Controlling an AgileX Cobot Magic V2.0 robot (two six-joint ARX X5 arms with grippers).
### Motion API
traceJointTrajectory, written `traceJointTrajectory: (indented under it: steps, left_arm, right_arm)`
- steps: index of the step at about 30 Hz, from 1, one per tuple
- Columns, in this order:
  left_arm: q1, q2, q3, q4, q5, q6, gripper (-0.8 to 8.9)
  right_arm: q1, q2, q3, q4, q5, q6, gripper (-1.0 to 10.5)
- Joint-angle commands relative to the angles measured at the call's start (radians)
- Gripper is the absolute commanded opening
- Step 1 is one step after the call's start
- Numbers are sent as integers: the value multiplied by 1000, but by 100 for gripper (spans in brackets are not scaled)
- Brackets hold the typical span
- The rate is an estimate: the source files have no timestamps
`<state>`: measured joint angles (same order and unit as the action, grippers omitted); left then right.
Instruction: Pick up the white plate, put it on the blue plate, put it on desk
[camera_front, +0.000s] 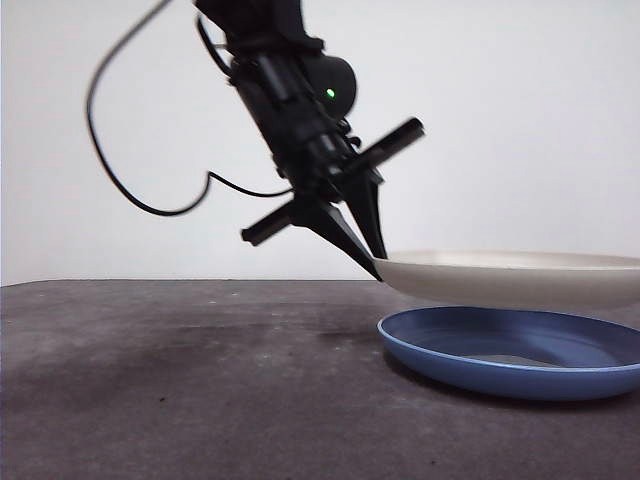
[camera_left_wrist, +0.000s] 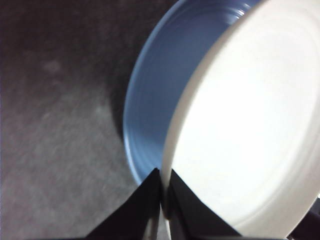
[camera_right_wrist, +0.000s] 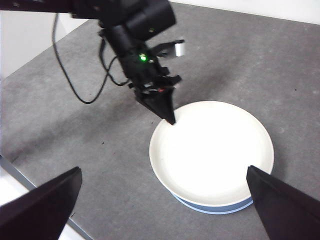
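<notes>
So our left hand (camera_front: 375, 262) pinches the white plate (camera_front: 520, 275) rim above the blue plate (camera_front: 520, 355); we'd lower slowly, level, centered. Right hand (camera_right_wrist: 165, 200) waits wide.

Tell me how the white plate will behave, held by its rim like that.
The white plate looks rigid, staying flat though the left hand pinches only one edge. That off-centre grip may let it tilt or slip. It hangs above the blue plate, so a drop would probably be short.
</notes>
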<state>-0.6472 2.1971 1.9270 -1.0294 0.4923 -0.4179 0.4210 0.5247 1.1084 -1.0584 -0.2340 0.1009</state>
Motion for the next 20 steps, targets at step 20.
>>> traceJointTrajectory:
  steps: [20]
  left_arm:
    - [-33,156,171,-75,-71,13,15]
  right_arm:
    - [7,2,19,11,-1,-12,545]
